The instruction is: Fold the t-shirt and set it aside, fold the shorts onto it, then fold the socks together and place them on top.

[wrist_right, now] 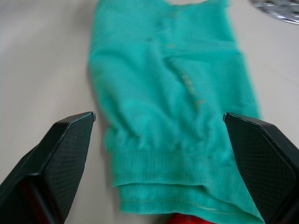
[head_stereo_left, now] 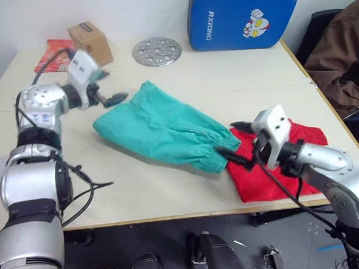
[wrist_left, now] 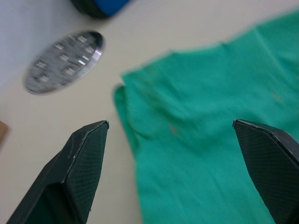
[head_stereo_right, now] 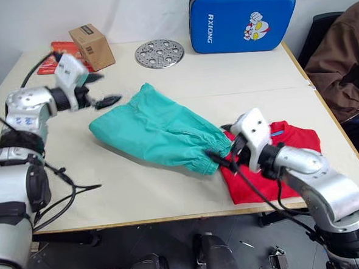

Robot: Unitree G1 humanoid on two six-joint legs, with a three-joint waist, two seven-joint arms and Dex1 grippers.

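Shorts [head_stereo_left: 161, 131] lie mid-bench, long axis 10-to-4 o'clock, waistband end touching folded t-shirt [head_stereo_left: 273, 165] at 4. Right gripper [head_stereo_left: 240, 148] nearer waistband, left gripper [head_stereo_left: 111, 99] at leg end; both jaws wide, empty.

Teal shorts [head_stereo_left: 161, 128] lie at centre frame, plain with a ribbed waistband. The bright red t-shirt [head_stereo_left: 273, 171] sits lower right. A blue pad [head_stereo_left: 241, 16] with white lettering and a cartoon figure stands top centre, beside a silver perforated disc [head_stereo_left: 156, 51].
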